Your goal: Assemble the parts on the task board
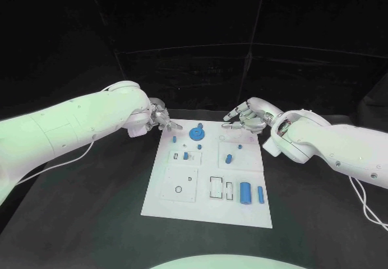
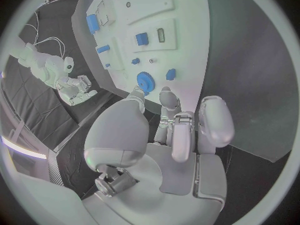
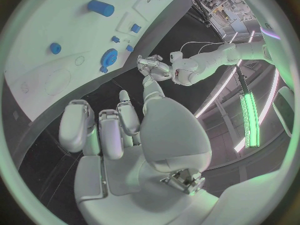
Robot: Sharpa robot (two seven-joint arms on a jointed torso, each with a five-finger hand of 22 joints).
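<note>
Looking at the task board [image 1: 162, 202], I see it lying flat mid-table, with the blue gear-like part [image 1: 197, 133] at its far edge and two blue cylinders [image 1: 252, 194] near its nearer right corner. My left hand [image 1: 158, 119] hovers just off the board's far left corner, fingers apart, holding nothing. My right hand [image 1: 248, 116] hangs off the far right corner, fingers loosely curled, empty.

Robotics lab: black-draped booth, black table [image 1: 97, 213], white task board [image 1: 206, 210].

Black table [image 1: 97, 213] under white task board [image 1: 206, 210]
</note>
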